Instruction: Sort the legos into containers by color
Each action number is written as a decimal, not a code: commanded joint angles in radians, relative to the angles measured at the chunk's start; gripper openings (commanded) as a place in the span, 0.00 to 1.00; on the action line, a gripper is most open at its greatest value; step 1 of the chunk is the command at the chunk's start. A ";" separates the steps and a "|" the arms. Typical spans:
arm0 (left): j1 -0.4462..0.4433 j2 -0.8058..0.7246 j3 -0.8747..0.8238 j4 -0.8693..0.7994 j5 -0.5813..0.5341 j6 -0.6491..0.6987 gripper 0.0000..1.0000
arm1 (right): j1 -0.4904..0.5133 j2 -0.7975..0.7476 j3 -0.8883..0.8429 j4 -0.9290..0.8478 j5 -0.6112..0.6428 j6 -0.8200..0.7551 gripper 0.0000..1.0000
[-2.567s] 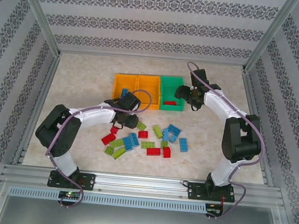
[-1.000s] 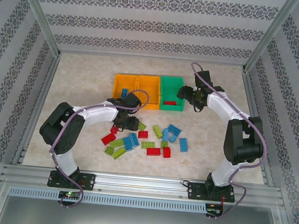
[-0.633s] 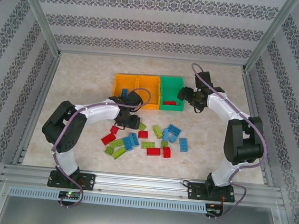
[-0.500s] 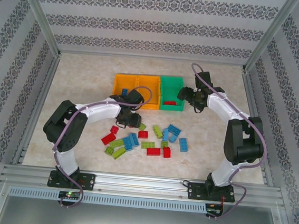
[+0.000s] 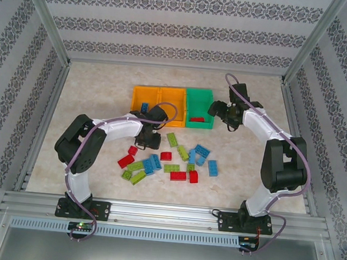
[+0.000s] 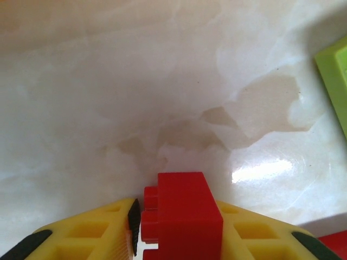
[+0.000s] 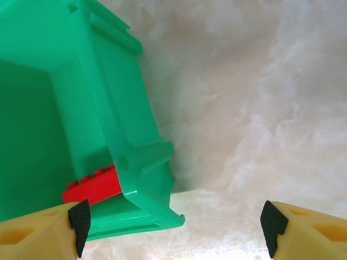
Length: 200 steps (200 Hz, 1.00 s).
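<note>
L: left gripper [image 6: 176, 238] part open, now around a red lego [image 6: 184, 200] near the loose legos [image 5: 178, 175] | R: right gripper [image 7: 173, 225] wide open, empty, beside green bin [image 7: 81, 81] — one red brick [image 7: 92, 187] already inside | next: I carry mine there

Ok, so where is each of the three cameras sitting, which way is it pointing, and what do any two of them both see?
Top external: above and behind the bases, looking down at the table; left arm and right arm show.
Left wrist: on the left arm, facing down at the table; left gripper flanks a red lego.
Right wrist: on the right arm, facing the green bin; open right gripper.
Shared: top and right wrist both show the green bin holding a second red lego.
</note>
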State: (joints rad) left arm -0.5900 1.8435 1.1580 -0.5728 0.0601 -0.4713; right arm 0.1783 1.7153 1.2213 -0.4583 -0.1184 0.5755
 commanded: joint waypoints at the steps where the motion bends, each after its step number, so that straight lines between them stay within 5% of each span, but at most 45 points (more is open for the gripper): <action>1: -0.014 -0.011 0.009 -0.043 -0.031 0.024 0.37 | -0.007 -0.025 -0.016 0.009 -0.007 -0.011 0.85; 57: -0.014 0.006 0.036 -0.042 -0.031 0.037 0.41 | -0.007 -0.028 -0.022 0.009 -0.005 -0.016 0.85; 109: -0.014 0.031 0.055 -0.044 -0.024 0.046 0.21 | -0.009 -0.062 -0.041 0.014 0.018 -0.023 0.85; 139: -0.014 0.006 0.078 -0.062 -0.019 0.049 0.20 | -0.027 -0.088 -0.063 0.017 0.021 -0.022 0.85; 200: -0.016 0.044 0.341 -0.015 0.177 0.097 0.22 | -0.059 -0.173 -0.196 0.080 0.020 -0.008 0.85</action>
State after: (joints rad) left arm -0.5900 1.8557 1.3605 -0.6144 0.1215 -0.4183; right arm 0.1257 1.5803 1.0740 -0.4080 -0.1108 0.5694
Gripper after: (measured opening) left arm 0.254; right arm 0.850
